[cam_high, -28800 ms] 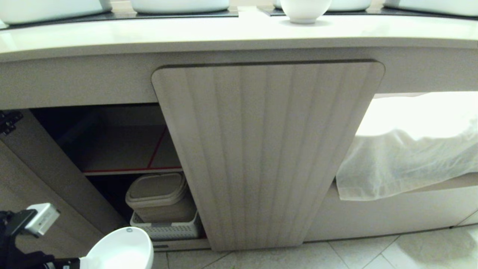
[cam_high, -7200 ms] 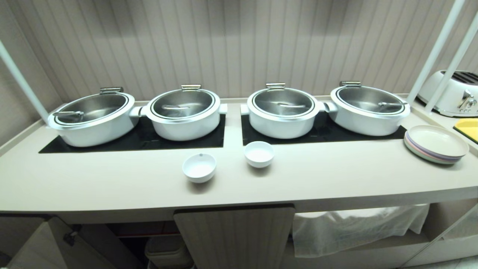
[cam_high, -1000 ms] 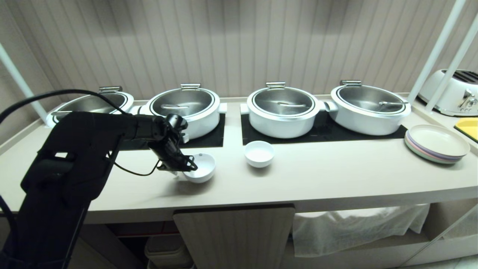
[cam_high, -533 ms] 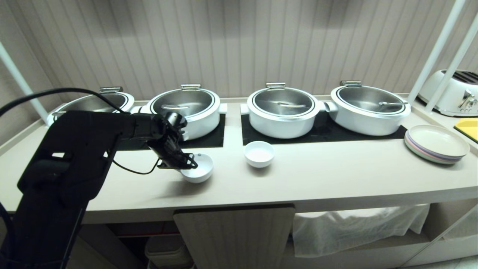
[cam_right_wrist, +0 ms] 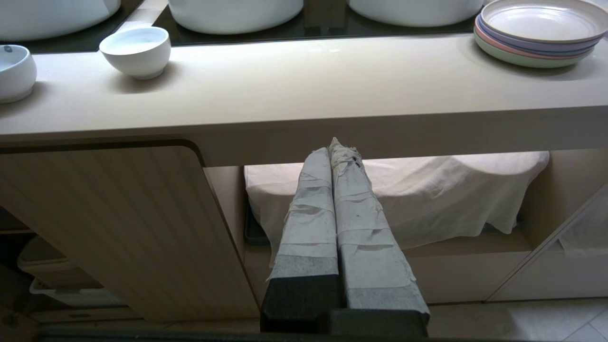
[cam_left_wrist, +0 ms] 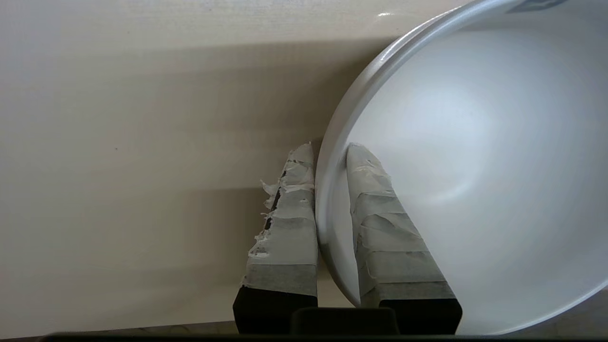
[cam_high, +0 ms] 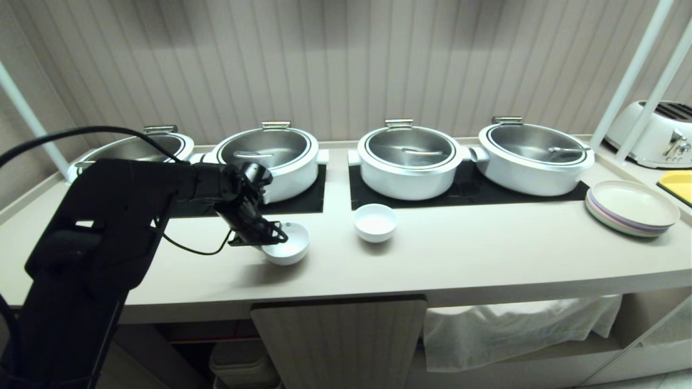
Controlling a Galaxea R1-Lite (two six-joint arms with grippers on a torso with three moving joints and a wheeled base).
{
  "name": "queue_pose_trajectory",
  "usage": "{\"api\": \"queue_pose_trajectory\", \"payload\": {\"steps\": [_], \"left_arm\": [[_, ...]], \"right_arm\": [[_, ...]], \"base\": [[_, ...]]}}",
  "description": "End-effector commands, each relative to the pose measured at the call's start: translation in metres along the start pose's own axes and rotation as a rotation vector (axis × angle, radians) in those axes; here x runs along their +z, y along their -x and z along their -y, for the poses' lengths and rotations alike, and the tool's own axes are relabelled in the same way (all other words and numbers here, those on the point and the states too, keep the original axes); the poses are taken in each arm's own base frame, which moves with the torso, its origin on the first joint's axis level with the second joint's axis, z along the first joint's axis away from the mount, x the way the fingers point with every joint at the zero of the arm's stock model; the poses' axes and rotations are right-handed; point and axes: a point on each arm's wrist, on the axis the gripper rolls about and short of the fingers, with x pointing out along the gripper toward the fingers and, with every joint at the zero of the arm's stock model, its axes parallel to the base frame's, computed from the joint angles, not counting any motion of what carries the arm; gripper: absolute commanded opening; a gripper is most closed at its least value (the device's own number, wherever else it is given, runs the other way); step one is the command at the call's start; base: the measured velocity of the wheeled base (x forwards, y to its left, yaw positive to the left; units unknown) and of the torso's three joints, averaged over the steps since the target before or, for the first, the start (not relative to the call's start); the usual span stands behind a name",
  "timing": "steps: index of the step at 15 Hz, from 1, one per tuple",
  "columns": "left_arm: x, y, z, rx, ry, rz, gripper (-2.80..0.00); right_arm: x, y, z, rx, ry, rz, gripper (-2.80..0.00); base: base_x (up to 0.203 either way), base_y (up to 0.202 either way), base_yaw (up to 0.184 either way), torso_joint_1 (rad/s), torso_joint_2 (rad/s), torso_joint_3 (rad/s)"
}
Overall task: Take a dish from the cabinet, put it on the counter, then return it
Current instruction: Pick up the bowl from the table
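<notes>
Look first at the left gripper: its two tape-wrapped fingers are pinching the rim of the small round white ceramic bowl, one finger inside the wall and one outside it, with only the rim between them. In the head view you find this gripper at the 9 o'clock edge of the bowl, reaching in from the black left arm that fills the lower left of the scene.

Note the small dark dot near the bowl's far rim at 12 o'clock. The bowl is on the long cream-beige worktop, near its front edge; whether its foot rests flat on the surface cannot be told.

At 2 o'clock from the held bowl, well apart from it, you see a second plain white bowl standing upright on the same worktop. Behind both, four white lidded pots stand in a row on black panels. A stack of wide pastel plates sits at the far 3 o'clock end.

Below the worktop, the ribbed beige cabinet door is visible.

The right gripper hangs below the worktop edge with its taped fingers pressed together on nothing, in front of a white cloth.
</notes>
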Motion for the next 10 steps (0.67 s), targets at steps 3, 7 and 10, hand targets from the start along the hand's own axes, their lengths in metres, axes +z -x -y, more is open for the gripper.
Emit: {"api": "queue_pose_trajectory", "payload": {"steps": [3,7,10], "left_arm": [[-0.001,0.012,0.007,-0.016,0.109,0.012,-2.8],[-0.002,0.027,0.008,-0.027,0.178,0.025,-2.8],[-0.009,0.034,0.008,-0.027,0.222,0.009,-2.8]], "right_arm": [[0.0,0.0,0.0,0.0,0.0,0.0,-2.8],[0.0,0.0,0.0,0.0,0.0,-0.001,-2.8],[0.0,0.0,0.0,0.0,0.0,0.0,-2.8]], "base": [[0.0,0.0,0.0,0.0,0.0,0.0],[0.0,0.0,0.0,0.0,0.0,0.0],[0.0,0.0,0.0,0.0,0.0,0.0]]}}
